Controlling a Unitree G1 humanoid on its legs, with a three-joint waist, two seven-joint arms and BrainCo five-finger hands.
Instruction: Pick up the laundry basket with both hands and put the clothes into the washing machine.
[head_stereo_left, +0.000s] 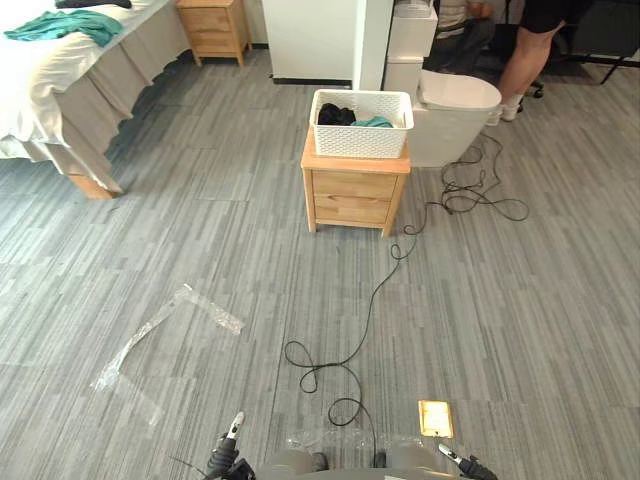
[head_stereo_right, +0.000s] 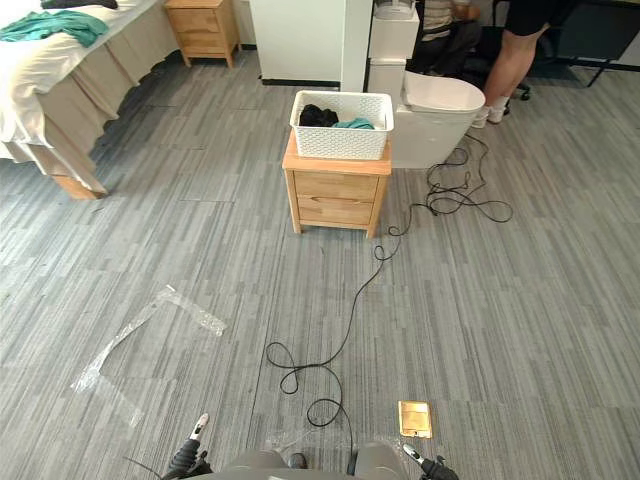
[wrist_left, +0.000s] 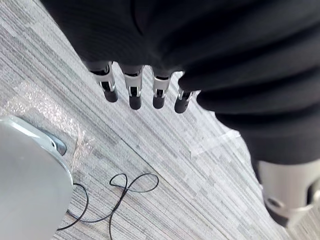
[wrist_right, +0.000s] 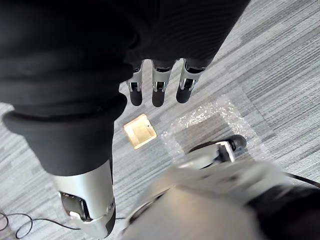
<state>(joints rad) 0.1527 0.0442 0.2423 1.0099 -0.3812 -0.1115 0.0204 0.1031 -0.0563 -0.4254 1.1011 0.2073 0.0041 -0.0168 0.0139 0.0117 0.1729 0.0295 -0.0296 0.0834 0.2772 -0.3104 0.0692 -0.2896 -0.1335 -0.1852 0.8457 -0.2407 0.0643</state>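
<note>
The room is bright and evenly lit, the light soft, with no hard-edged shadows. The bed (head_stereo_left: 35, 95) at the far left is almost washed out on top, and shade gathers under its near edge. The stand (head_stereo_left: 355, 190) throws only a faint shadow on the floor (head_stereo_left: 520, 300). The toilet (head_stereo_left: 455, 100) and basket (head_stereo_left: 360, 142) gleam white. Near the robot, tape (head_stereo_left: 160, 330) and a brass plate (head_stereo_left: 435, 418) catch glare. In the wrist views the covers of the left hand (wrist_left: 134, 89) and right hand (wrist_right: 157, 85) read near black (little detail), while the silver fingers take small highlights.
</note>
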